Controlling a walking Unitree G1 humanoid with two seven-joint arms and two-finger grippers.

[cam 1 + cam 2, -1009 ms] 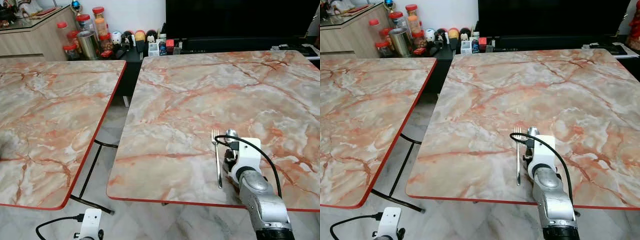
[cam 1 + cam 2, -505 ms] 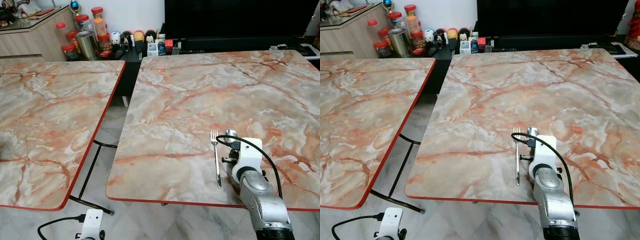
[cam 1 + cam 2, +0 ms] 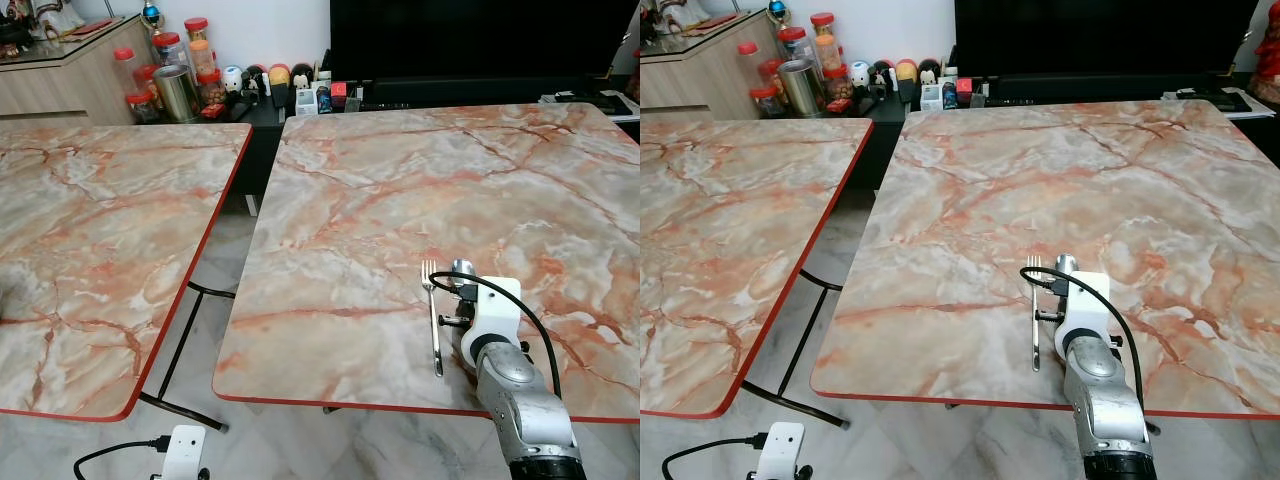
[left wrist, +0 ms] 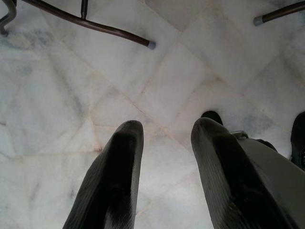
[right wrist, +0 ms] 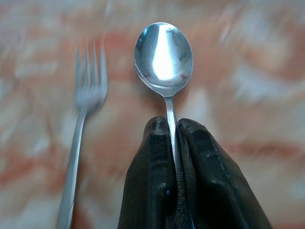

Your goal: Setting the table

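Note:
A silver fork [image 3: 433, 318] lies on the right marble table [image 3: 400, 180], near its front edge, tines pointing away from me. Just to its right, my right gripper [image 5: 172, 129] is shut on the handle of a silver spoon [image 5: 163, 52]. The spoon's bowl [image 3: 461, 267] pokes out beyond the white wrist mount, low over the tabletop beside the fork's tines. My left gripper [image 4: 164, 138] hangs open above the pale tiled floor, nothing between its fingers.
A second marble table [image 3: 100, 230] stands to the left, with a gap of floor and black table legs [image 3: 180, 340] between. Jars and small figurines [image 3: 200, 75] crowd the back by a dark TV unit [image 3: 470, 40]. A wooden cabinet [image 3: 60, 70] sits at back left.
The right arm has shifted only slightly, still holding the spoon next to the fork. The left wrist mount at the bottom edge has stayed about where it was.

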